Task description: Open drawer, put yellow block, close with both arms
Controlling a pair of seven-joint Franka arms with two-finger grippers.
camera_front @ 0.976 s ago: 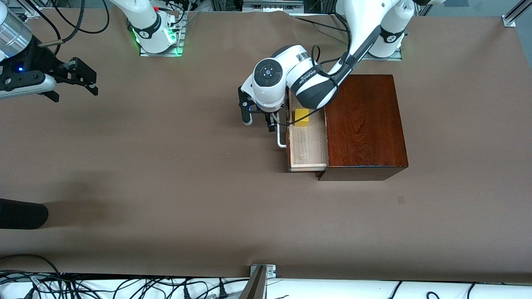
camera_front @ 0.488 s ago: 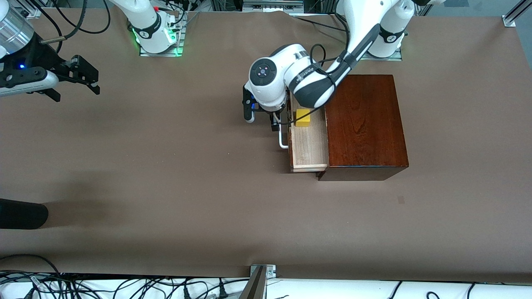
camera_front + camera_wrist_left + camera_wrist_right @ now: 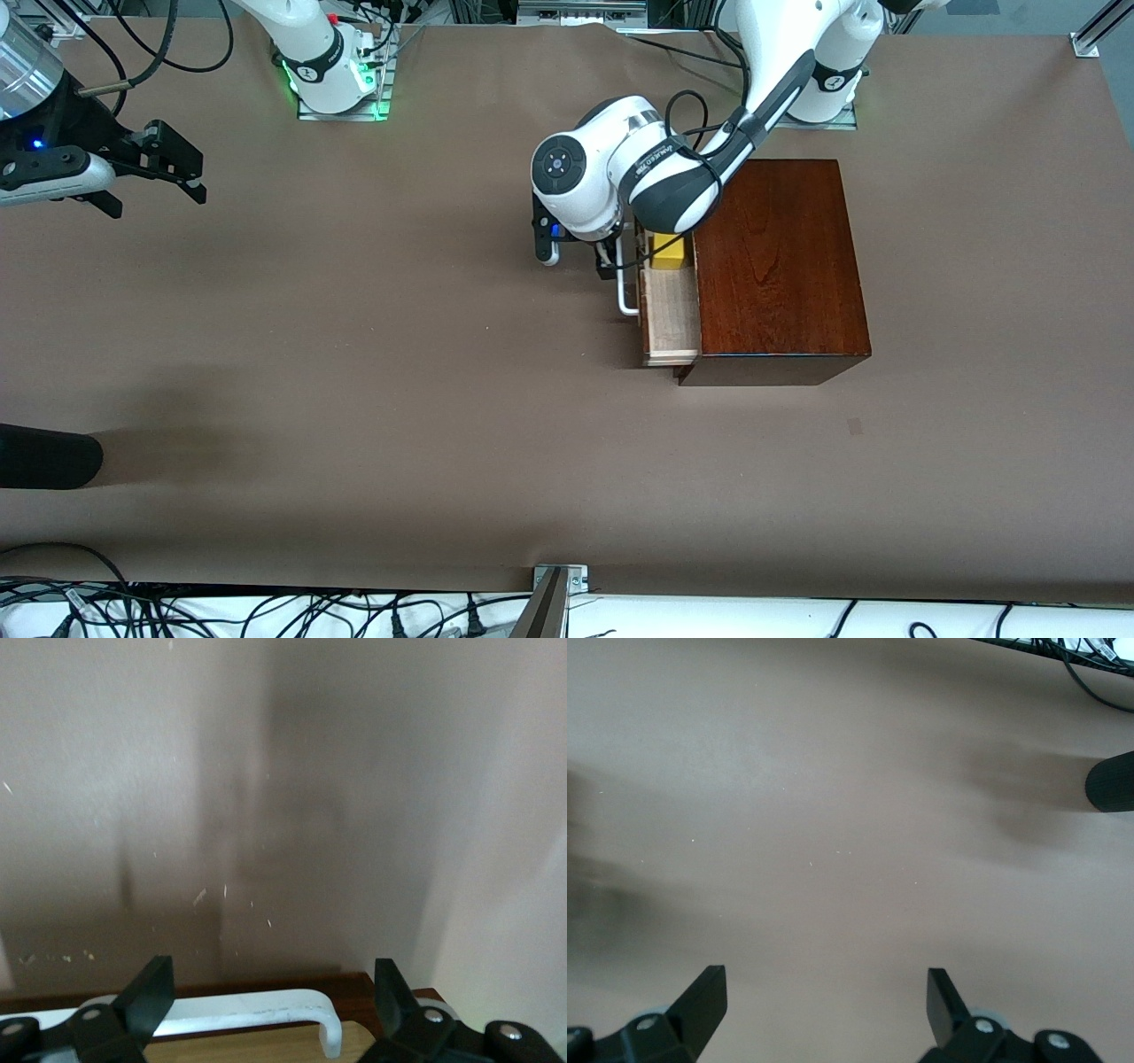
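The dark mahogany box (image 3: 780,266) stands toward the left arm's end of the table. Its drawer (image 3: 671,312) sticks out a short way, pale wood tray showing. The yellow block (image 3: 666,249) lies in the drawer close to the box, partly hidden by the left arm. My left gripper (image 3: 576,260) is open at the white handle (image 3: 627,288). In the left wrist view the handle (image 3: 221,1013) lies between the spread fingers (image 3: 146,990) of that gripper (image 3: 270,1001), not clamped. My right gripper (image 3: 177,168) is open and empty over the right arm's end; it also shows in the right wrist view (image 3: 824,1001).
A dark rounded object (image 3: 44,456) pokes in at the table's edge at the right arm's end, nearer the front camera; it shows in the right wrist view (image 3: 1112,780) too. Brown tabletop (image 3: 354,354) spreads between the arms. Cables lie along the front edge.
The drawer has slid in toward the box with the yellow block in it. My left gripper has moved with the handle. The right gripper has barely moved.
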